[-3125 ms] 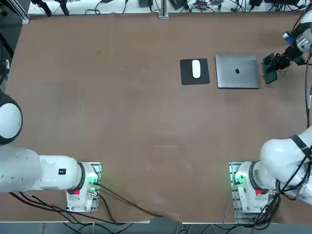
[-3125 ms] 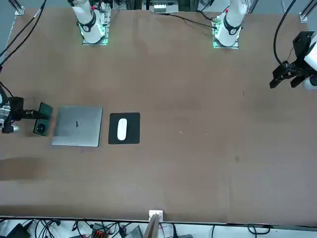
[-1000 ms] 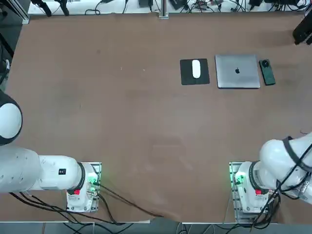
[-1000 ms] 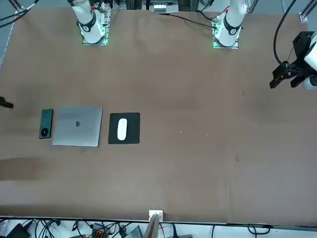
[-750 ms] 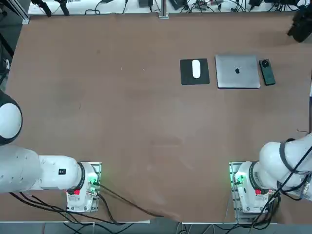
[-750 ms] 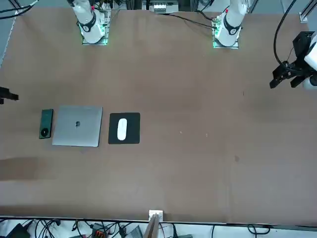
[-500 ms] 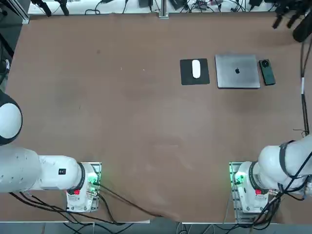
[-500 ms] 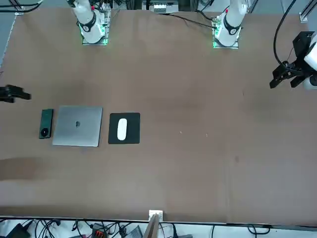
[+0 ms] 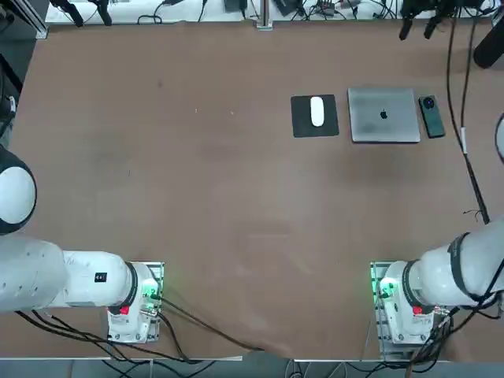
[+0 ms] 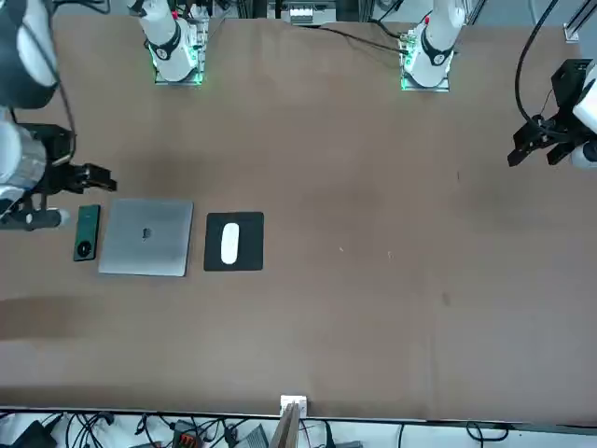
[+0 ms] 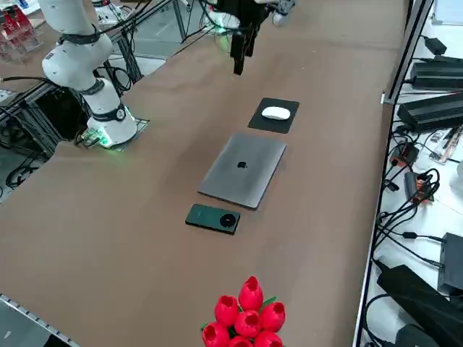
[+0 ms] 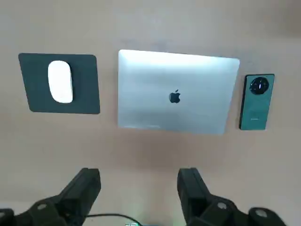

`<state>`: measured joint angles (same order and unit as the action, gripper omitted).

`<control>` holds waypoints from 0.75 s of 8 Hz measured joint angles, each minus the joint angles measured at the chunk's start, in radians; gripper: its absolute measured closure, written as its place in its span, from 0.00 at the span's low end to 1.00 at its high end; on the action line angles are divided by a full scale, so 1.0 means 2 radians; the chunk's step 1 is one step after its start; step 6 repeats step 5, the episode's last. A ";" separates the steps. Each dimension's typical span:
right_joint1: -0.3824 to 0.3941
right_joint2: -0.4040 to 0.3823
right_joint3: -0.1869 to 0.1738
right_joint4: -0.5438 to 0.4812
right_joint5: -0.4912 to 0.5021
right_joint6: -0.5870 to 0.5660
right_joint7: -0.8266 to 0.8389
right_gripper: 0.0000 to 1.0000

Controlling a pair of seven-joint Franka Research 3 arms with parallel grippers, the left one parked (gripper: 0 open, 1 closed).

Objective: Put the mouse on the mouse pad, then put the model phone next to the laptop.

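The white mouse [image 9: 316, 110] lies on the black mouse pad [image 9: 314, 126], its long axis running across the pad from the robot's near side to the far side, with bare mat showing all around it. Just beside the pad, on the robot's right, sits the closed silver-grey laptop [image 9: 383, 115], lid up with the dark apple logo in its centre; a narrow strip of table separates pad and laptop. On the laptop's other side lies the dark model phone [image 9: 430, 116], flat on the table and parallel to the laptop's edge, close to it but not touching, its round camera ring at the end farther from the robot. All three rest in a row on the brown table [image 9: 197, 197], in the far right part of it as the robot sees it. The right gripper [image 12: 138, 188] hangs in the air above the table, well clear of every object, beyond the row toward the table's far edge in the overhead view. Its two fingers [image 12: 87, 184] are spread wide apart and nothing is between them; in the wrist view the laptop, the pad with the mouse and the phone all show below the open fingers. In the side view a bunch of red artificial tulips [image 11: 246, 314] stands at the near edge of the table, well apart from the phone.
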<state>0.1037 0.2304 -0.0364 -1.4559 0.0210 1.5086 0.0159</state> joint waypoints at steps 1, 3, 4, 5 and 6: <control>0.018 -0.028 -0.018 -0.034 0.000 0.042 0.001 0.00; -0.014 -0.102 -0.008 -0.120 0.000 0.109 -0.001 0.00; -0.035 -0.125 0.005 -0.144 0.000 0.111 -0.001 0.00; -0.044 -0.136 0.011 -0.156 0.000 0.111 -0.001 0.00; -0.044 -0.136 0.011 -0.156 0.000 0.111 -0.001 0.00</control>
